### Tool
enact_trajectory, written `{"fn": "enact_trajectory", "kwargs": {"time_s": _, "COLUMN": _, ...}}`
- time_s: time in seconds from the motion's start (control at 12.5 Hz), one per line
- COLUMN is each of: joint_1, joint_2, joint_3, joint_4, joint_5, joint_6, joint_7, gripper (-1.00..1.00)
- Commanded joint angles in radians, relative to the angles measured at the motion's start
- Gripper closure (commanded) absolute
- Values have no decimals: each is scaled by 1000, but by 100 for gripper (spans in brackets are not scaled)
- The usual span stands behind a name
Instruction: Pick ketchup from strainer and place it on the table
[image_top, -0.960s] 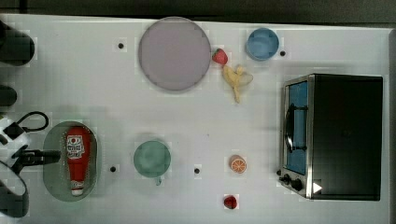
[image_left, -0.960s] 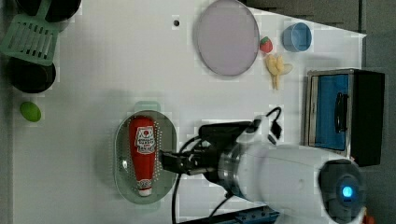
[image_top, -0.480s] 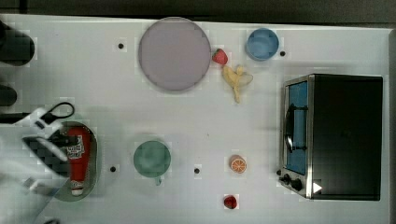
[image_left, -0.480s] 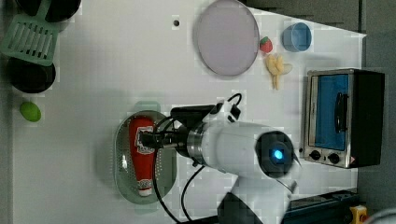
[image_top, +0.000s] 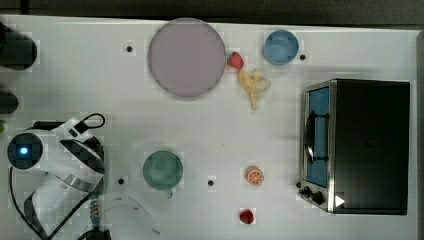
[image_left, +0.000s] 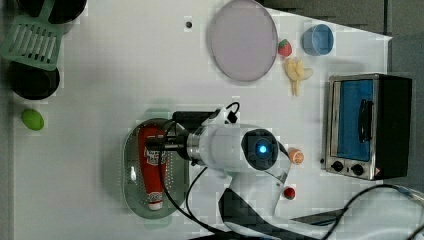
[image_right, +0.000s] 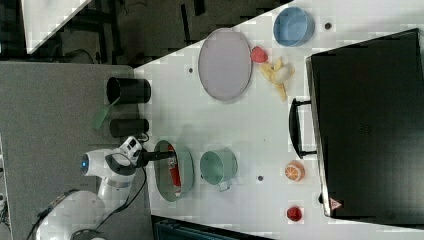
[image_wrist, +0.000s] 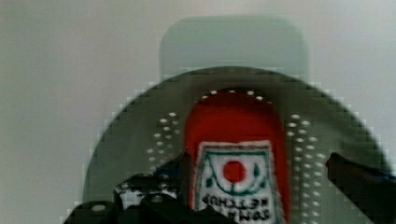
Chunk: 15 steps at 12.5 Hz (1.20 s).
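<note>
Red plastic ketchup bottle (image_left: 152, 165) lies flat in the pale green oval strainer (image_left: 131, 170); the jaws, spread open, straddle its labelled body. Bare white surface (image_left: 100, 80) surrounds the strainer's rim.

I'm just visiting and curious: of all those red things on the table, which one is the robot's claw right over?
The ketchup, the long red bottle lying in the strainer. The gripper is at its label. The two small round strawberries sit far off.

three overhead views sharing table (image_top: 210, 130), wrist view close
</note>
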Motion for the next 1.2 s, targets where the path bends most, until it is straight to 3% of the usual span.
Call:
{"fn": "enact_trajectory", "kwargs": {"time_s": 0.08, "joint_1": 37, "joint_2": 41, "joint_3": -21, "joint_4": 14, "joint_5": -29, "joint_6": 54, "joint_7": 135, "gripper": -100}}
{"fn": "enact_trajectory", "kwargs": {"time_s": 0.24, "joint_1": 58, "joint_2": 70, "joint_3": -44, "joint_4": 30, "joint_5": -43, "joint_6": 63, "joint_7": 137, "gripper": -91}}
{"fn": "enact_trajectory", "kwargs": {"time_s": 0.48, "joint_1": 66, "joint_2": 72, "joint_3": -54, "joint_4": 37, "joint_5": -42, "joint_6": 76, "joint_7": 136, "gripper": -20}}
{"fn": "enact_trajectory", "kwargs": {"time_s": 0.72, "joint_1": 43, "joint_2": -2, "joint_3": -10, "joint_4": 1, "joint_5": -25, "joint_6": 41, "joint_7": 137, "gripper": -18}}
{"fn": "enact_trajectory", "kwargs": {"time_s": 1.2, "joint_1": -99, "joint_2": -295, "joint_3": 142, "joint_4": -19, "joint_5": 256, "joint_6": -129, "joint_7": 100, "gripper": -18}}
